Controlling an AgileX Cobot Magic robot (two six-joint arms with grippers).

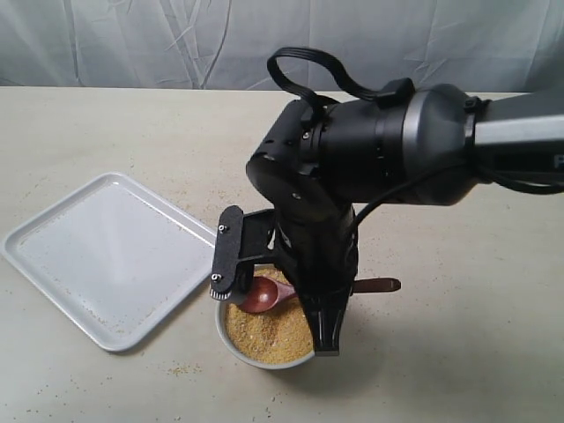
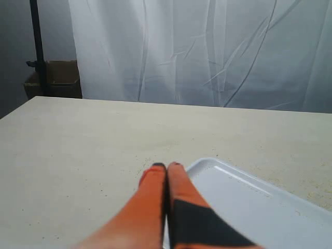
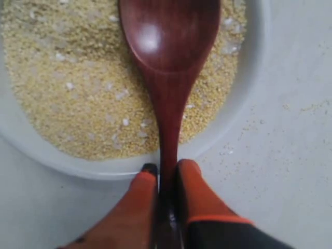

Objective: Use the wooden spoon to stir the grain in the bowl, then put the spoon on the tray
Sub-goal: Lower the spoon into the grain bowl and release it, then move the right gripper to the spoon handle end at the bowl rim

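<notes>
The white bowl [image 1: 264, 361] sits at the table's front middle, filled with golden grain [image 1: 264, 330]. The dark wooden spoon [image 1: 262, 295] lies with its oval head on the grain, and its handle end pokes out past the bowl to the right. In the right wrist view my right gripper [image 3: 167, 168] is shut on the spoon [image 3: 168, 41] handle just outside the bowl [image 3: 104, 166] rim, above the table. The white tray [image 1: 106, 256] lies left of the bowl. My left gripper [image 2: 166, 166] is shut and holds nothing, held high, well short of the tray [image 2: 244, 202].
My bulky black right arm [image 1: 352, 159] reaches in from the right and hides the bowl's far side. Stray grain specks [image 1: 181, 370] dot the table beside the bowl and the tray's surface. A white curtain hangs behind the table; a cardboard box [image 2: 54, 78] stands beyond its far edge.
</notes>
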